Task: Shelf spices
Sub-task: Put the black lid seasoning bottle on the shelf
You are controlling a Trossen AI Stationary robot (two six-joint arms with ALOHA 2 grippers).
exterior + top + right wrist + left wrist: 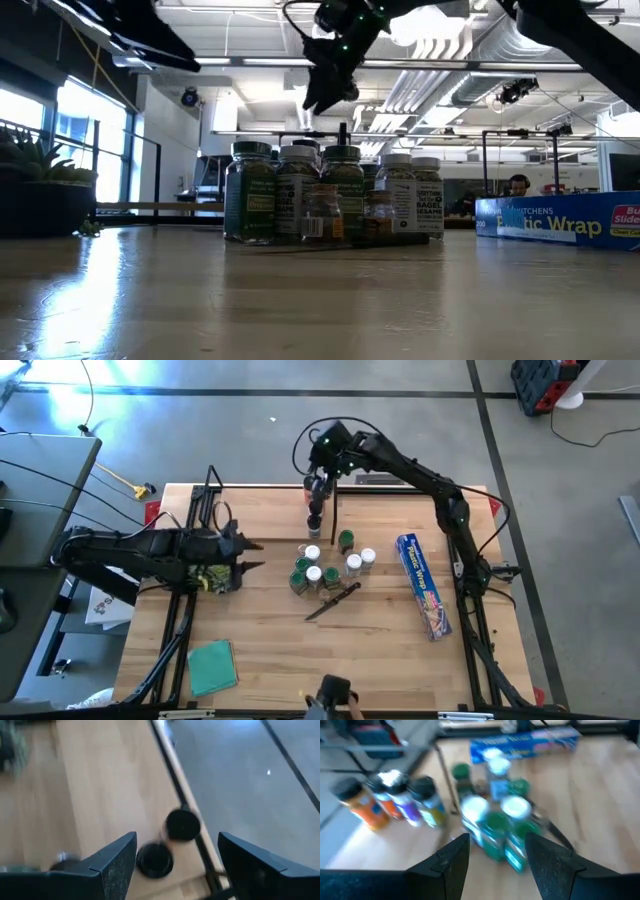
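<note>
task is approx. one third done, i judge. on the shelf (322, 488) at the far edge of the surface (300, 650) i count 4 shelved jars (390, 800) in left wrist view; right wrist view shows 2 black caps (170, 840) just beside the edge. the cluster of spice jars (325, 565) near the centre is left, approx. 7, exact no. unclear as caps overlap. right gripper (318, 485) hovers over the shelf, jaws apart, holding nothing. left gripper (250, 555) is beside the cluster, jaws apart, empty. also 1 plastic wrap box (424, 584), 1 knife (333, 601), 1 green cloth (212, 666).
</note>
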